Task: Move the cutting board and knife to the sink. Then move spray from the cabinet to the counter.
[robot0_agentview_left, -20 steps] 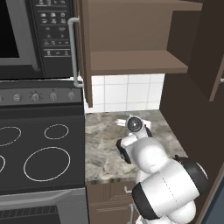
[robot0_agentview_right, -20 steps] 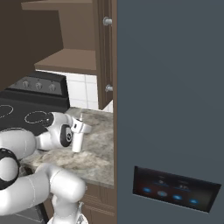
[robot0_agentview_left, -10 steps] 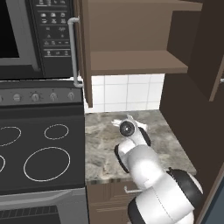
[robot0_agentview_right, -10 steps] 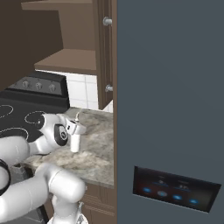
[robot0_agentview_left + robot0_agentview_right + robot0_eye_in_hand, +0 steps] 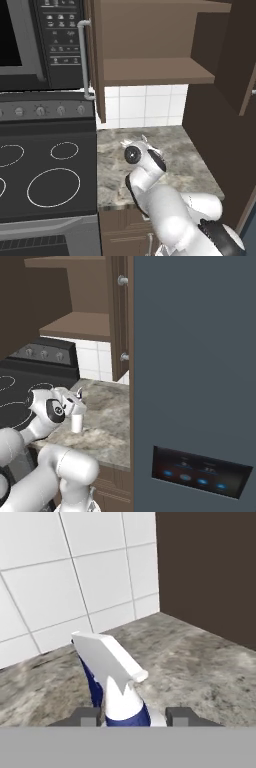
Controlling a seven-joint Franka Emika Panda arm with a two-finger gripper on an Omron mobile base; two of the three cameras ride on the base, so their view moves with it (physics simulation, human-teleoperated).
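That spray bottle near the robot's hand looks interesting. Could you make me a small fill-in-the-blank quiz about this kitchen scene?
1. The spray is held above the ____.
2. The cabinet above the counter has its door ____.
3. The wall behind the counter is covered in white ____.
4. The spray sits between the two fingertips of the robot's ____.

Missing words: counter; open; tiles; hand

Two base cameras look forward and down from behind the arm, left and right, sharing the bench (image 5: 175, 150) and cabinet (image 5: 150, 70). The hand camera sits low, close to the spray (image 5: 112, 677).
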